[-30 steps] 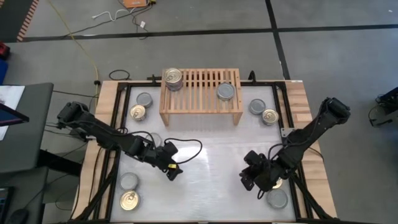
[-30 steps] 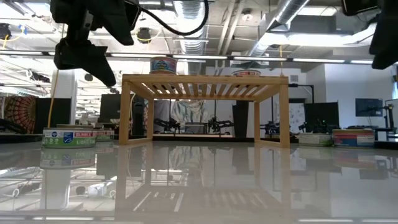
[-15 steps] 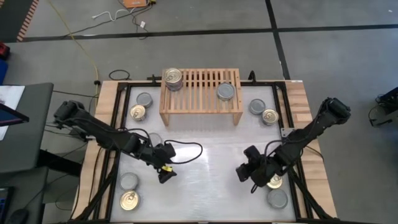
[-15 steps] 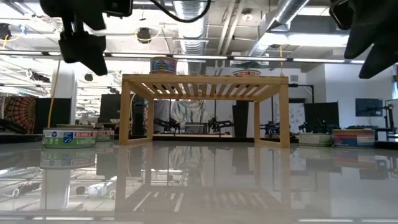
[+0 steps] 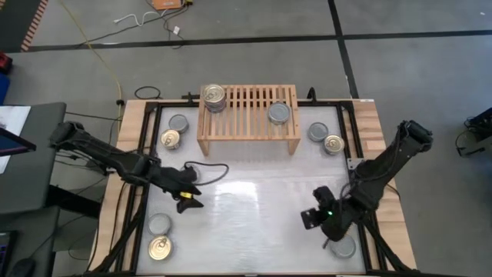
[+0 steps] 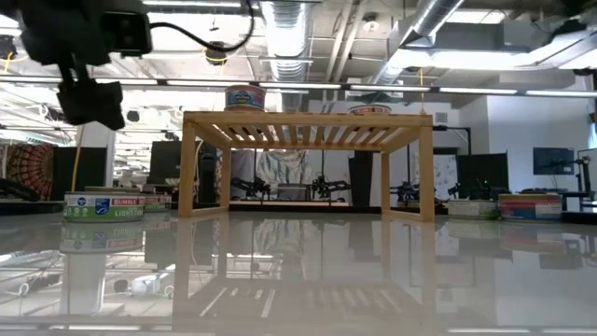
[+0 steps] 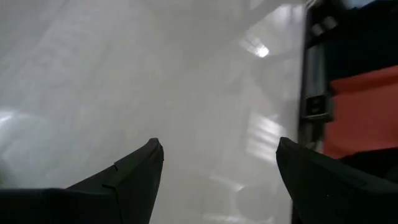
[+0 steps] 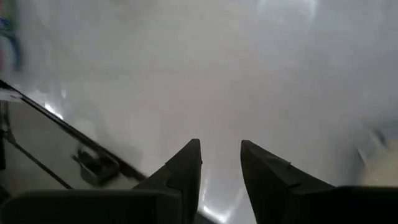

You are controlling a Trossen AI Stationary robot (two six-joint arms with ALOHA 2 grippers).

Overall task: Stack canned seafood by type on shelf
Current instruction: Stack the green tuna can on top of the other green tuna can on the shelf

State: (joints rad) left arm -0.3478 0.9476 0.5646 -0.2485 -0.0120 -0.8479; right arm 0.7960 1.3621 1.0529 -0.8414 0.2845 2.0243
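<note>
The shelf stood at the upper centre of the worktop in the high view. On its slats, a gold-topped stack sat at the upper left corner and a silver tin right of centre. Left of the shelf lay a silver tin and a gold one just below it; right of it, a silver tin with a gold one beside it. At lower left a silver tin lay above a gold one.

The left gripper hung left of centre over bare worktop, jaws wide apart and empty. The right gripper hovered at lower right, jaws only narrowly apart with nothing between them, close to a silver tin at the lower right edge.
</note>
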